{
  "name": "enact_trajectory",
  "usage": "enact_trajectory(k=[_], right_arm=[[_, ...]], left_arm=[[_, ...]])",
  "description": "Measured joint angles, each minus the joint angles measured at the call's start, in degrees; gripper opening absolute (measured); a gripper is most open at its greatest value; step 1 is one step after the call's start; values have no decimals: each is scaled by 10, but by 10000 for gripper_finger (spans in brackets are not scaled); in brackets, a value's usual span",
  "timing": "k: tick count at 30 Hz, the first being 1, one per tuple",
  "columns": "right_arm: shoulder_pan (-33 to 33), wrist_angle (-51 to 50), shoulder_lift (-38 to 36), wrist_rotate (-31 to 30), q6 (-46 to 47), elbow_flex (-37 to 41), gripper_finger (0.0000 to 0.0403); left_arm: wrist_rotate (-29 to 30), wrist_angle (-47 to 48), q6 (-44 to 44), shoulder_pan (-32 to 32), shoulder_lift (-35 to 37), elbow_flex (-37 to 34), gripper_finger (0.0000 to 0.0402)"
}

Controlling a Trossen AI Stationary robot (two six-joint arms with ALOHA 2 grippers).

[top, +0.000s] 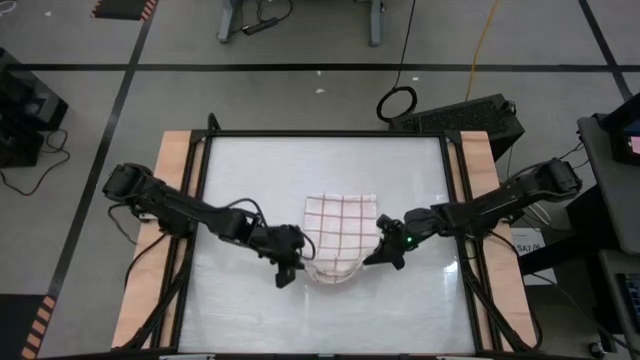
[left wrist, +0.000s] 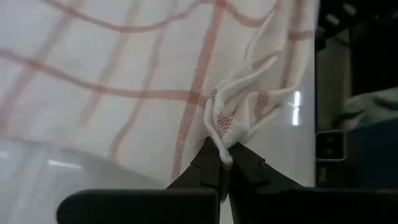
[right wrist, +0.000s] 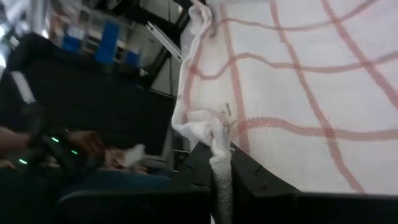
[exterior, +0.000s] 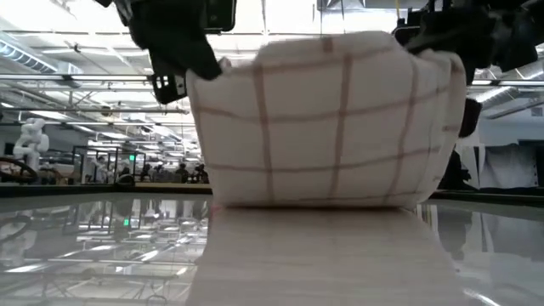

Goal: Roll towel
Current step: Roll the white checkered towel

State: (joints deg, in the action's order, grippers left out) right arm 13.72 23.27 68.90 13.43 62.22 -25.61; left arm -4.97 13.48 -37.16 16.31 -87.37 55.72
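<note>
While both grippers, left (top: 288, 270) and right (top: 386, 252), pinch its near corners, the towel (top: 338, 225) curls up, fold running left-right across the worktop (top: 420, 180).

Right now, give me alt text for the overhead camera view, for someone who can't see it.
Two dark robot arms pinch the near corners of a checked towel and lift that edge off the glossy table. The left pincer and right pincer are both shut on it.
</note>
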Motion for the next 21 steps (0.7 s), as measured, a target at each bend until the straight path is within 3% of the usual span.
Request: enact_trajectory(k=[4,8,14,21], right_arm=[[0,-1,-23,0,89,0,4],[-2,1,-42,-2,177,0,4],[-3,-39,-40,-48,177,0,4],[2,-68,-39,-65,287,27,4]], left_arm=[[-9,0,-28,-33,48,0,11],[-11,5,15,-78,82,1,12],[-73,4,64,-127,62,-21,13],[-118,-9,60,-141,30,-40,14]])
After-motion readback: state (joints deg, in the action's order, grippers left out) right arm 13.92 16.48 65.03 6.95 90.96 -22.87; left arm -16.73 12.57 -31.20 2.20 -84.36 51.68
